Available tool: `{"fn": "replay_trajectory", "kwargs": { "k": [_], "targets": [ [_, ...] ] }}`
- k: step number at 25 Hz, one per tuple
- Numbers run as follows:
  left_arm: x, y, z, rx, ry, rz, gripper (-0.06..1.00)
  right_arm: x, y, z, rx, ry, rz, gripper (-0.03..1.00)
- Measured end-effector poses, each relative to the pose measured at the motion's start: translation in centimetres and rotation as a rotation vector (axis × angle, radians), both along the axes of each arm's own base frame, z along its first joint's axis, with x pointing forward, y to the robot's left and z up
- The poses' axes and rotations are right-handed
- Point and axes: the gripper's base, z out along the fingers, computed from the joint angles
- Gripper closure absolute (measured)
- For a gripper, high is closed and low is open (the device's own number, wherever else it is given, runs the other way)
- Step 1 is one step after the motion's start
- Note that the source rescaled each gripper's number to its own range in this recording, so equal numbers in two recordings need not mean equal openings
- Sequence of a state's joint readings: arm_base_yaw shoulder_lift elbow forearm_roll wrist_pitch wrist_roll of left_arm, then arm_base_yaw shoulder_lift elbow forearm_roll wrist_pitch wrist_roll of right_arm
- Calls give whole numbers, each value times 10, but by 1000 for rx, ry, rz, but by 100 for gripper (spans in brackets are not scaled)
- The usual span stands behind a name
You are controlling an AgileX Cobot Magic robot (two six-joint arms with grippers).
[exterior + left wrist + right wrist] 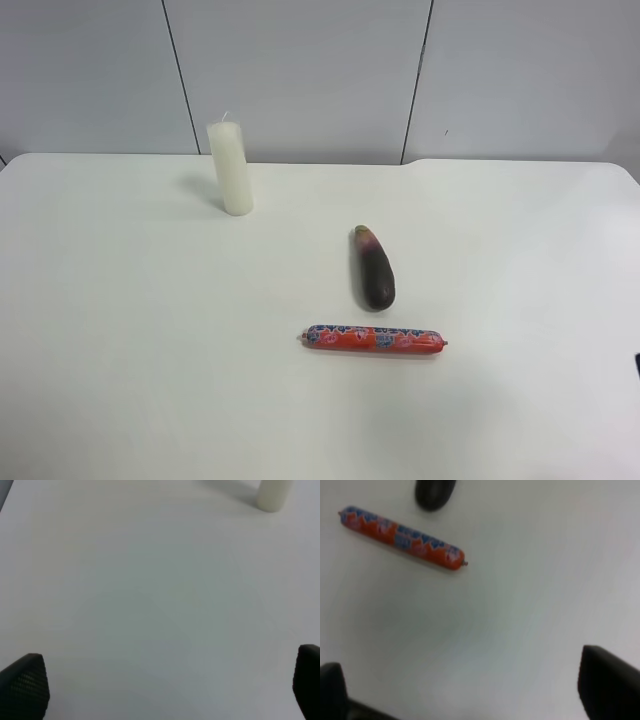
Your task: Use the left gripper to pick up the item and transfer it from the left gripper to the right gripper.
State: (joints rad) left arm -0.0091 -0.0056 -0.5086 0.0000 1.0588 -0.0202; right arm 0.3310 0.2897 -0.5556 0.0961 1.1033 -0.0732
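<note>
A red sausage in a wrapper with blue patterns lies flat on the white table. A dark purple eggplant lies just behind it. A white candle stands upright at the back. My left gripper is open and empty over bare table, with the candle far ahead of it. My right gripper is open and empty, with the sausage and the eggplant's end ahead of it. Neither arm shows in the exterior high view, apart from a dark sliver at its right edge.
A grey panelled wall stands behind the table's far edge. The candle stands well apart from the other two objects.
</note>
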Motion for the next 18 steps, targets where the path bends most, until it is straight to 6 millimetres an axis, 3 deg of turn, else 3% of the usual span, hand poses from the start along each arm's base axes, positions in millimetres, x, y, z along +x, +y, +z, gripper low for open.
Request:
{"fn": "replay_trajectory", "kwargs": {
  "k": [7, 18],
  "targets": [
    [0, 0, 0, 0, 0, 0, -6, -36, -17, -6, 61, -250, -49, 1],
    [0, 0, 0, 0, 0, 0, -6, -28, -16, -6, 43, -221, -55, 1]
  ]
}}
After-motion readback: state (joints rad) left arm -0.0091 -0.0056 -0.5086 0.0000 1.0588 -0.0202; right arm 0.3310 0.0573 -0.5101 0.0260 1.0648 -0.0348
